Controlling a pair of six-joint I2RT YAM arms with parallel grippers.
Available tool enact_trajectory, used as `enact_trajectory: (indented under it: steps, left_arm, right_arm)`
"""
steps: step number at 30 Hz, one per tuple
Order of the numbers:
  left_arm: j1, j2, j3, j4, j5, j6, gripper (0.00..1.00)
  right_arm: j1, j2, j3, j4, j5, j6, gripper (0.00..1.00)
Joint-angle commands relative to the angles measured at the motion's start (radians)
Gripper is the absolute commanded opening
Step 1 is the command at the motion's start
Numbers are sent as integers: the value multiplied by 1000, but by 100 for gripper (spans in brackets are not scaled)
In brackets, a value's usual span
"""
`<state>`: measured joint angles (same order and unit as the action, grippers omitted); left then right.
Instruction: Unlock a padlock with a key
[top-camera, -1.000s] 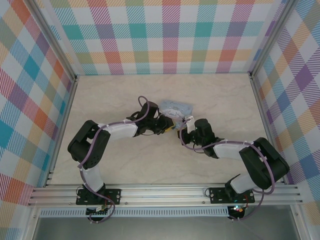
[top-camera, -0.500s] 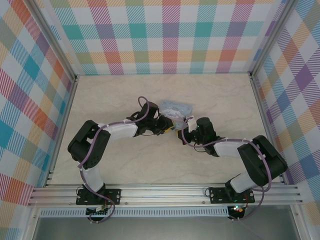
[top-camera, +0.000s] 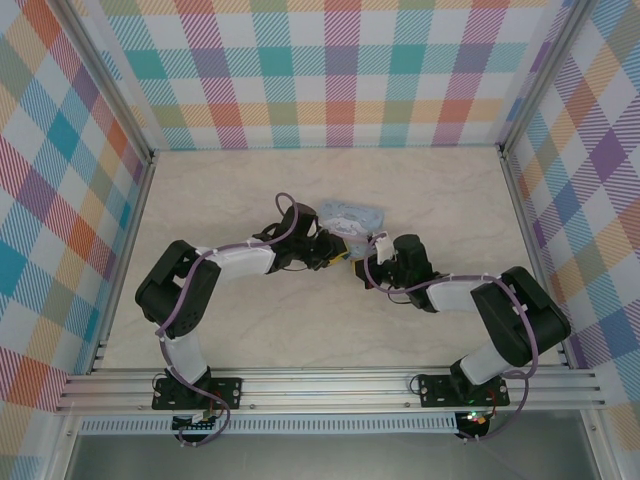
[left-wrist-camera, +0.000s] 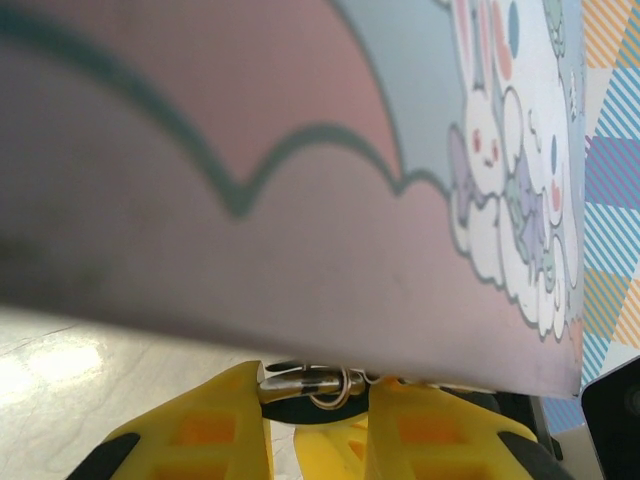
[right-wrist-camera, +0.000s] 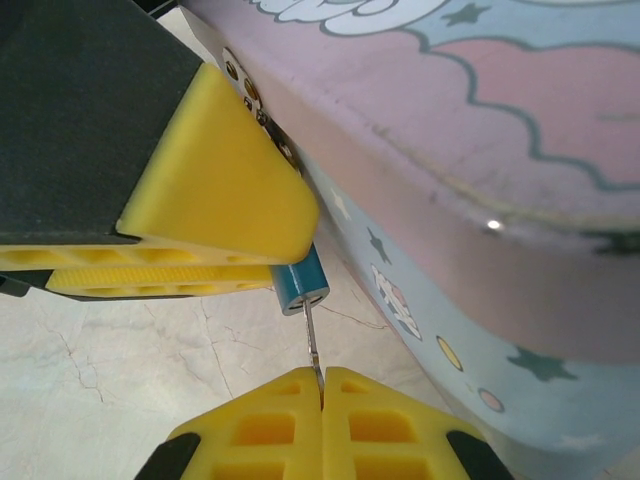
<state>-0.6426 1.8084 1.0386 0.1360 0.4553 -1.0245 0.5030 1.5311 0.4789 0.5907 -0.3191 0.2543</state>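
Our right gripper (right-wrist-camera: 320, 385) is pinched fully together on the tail of the key (right-wrist-camera: 312, 345), just beside the side wall of the tin (right-wrist-camera: 480, 260). From that pinch the key's long axis runs straight ahead, along the tin's wall. Its tip meets the end face of the padlock (right-wrist-camera: 300, 283), whose blue body lies in line with it. We cannot tell how deep the blade sits in the keyway. Our left gripper (left-wrist-camera: 318, 400), only narrowly parted, clamps the padlock's far end close against the tin. We judge that the coming move belongs to the right arm: a push or a twist about that shared axis.
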Motion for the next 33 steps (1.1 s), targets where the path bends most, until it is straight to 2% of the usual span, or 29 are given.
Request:
enact_trajectory:
  steps: [1,9,16,33]
  left_arm:
    - [-19,-30,4,-19,90,34,17]
    - [-19,-19,8,-38,78,54,16]
    - [-19,-21,18,-94,60,93,16]
    - [-48,-23,61,-85,87,21,14]
  right_arm:
    - [-12,-18,34,121,-36,13,0]
    - [-15,-19,37,110,-74,19,0]
    - [-24,-49,42,66,-59,-4,0]
    - [-23,16,88,131,-44,10,0]
